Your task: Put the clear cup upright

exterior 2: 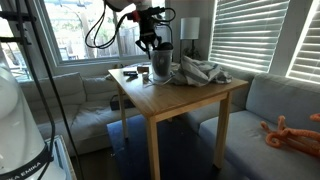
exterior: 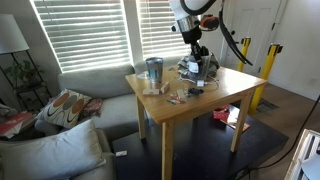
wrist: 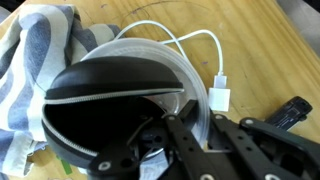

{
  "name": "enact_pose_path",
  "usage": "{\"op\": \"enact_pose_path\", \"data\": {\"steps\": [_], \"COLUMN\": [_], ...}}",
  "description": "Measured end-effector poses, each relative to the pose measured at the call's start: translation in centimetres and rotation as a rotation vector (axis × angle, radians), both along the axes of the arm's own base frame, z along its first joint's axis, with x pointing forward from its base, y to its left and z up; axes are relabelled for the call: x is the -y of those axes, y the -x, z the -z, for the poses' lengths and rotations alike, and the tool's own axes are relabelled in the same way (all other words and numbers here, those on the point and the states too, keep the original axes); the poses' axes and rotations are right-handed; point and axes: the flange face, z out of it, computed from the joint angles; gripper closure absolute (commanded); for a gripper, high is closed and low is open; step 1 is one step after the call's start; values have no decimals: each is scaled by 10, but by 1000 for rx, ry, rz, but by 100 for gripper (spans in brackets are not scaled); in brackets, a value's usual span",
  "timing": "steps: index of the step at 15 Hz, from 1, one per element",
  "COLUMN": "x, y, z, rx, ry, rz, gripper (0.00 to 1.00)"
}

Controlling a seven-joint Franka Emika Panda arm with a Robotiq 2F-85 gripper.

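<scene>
In the wrist view I look into the mouth of the clear cup [wrist: 100, 100], a wide translucent cup with an open black case in it, over the wooden table [wrist: 260, 40]. My gripper [wrist: 205, 112] straddles its rim, one finger inside and one outside, shut on the wall. In both exterior views the gripper [exterior: 198, 62] [exterior 2: 152, 45] hangs low over the table beside the striped cloth, and it partly hides the cup. A grey cup shape shows under the gripper in an exterior view [exterior 2: 160, 64], and it is the clear cup.
The slimmer bluish-grey tumbler [exterior: 153, 70] stands upright near a table corner. A striped cloth [wrist: 30, 60] [exterior 2: 200, 72] lies bunched next to the cup. A white cable with a plug [wrist: 218, 95] and a black object [wrist: 295, 110] lie beside it. A couch [exterior: 80, 100] surrounds the table.
</scene>
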Motion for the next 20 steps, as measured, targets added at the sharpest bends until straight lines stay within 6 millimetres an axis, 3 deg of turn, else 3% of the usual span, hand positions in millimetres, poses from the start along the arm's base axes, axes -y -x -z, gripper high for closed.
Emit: {"op": "enact_pose_path", "data": {"steps": [2,4,8,11,13,14,17,20], "x": [0,-1,-2,-4,-6,-8,-10,-5], "y": [0,0,1,5,12,16,29,49], "z": [0,-1,-9,-23,-34,-41,-66,-97], "rx": [-1,4,32,68,91,104,150,215], "ry": [-4,-7,-14,-22,-25,-27,-33,-65], "rz": [1,-1,-7,-16,-23,-26,-30,16], "gripper": [62,60,61,77,75,56,42,22]}}
